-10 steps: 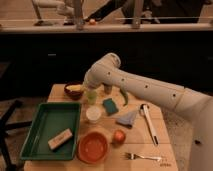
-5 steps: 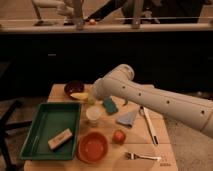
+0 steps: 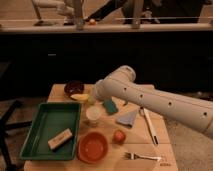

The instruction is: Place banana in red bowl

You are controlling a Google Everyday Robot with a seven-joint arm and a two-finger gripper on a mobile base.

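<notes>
Reaching further left than a moment ago, my gripper (image 3: 94,96) now sits well above the banana (image 3: 79,96) by the dark bowl (image 3: 73,88), fingers pressed together. The red bowl (image 3: 92,147) waits empty at the bench's front.

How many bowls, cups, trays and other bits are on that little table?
Bowls: 2, the red bowl and dark bowl
Cups: 3
Trays: 1
Food: 3, banana, tomato, green chili
Cutlery: 2, fork, knife
Block: 1
Sponge: 1
Cloth: 1
Total: 14
The gripper is well above the banana.
</notes>
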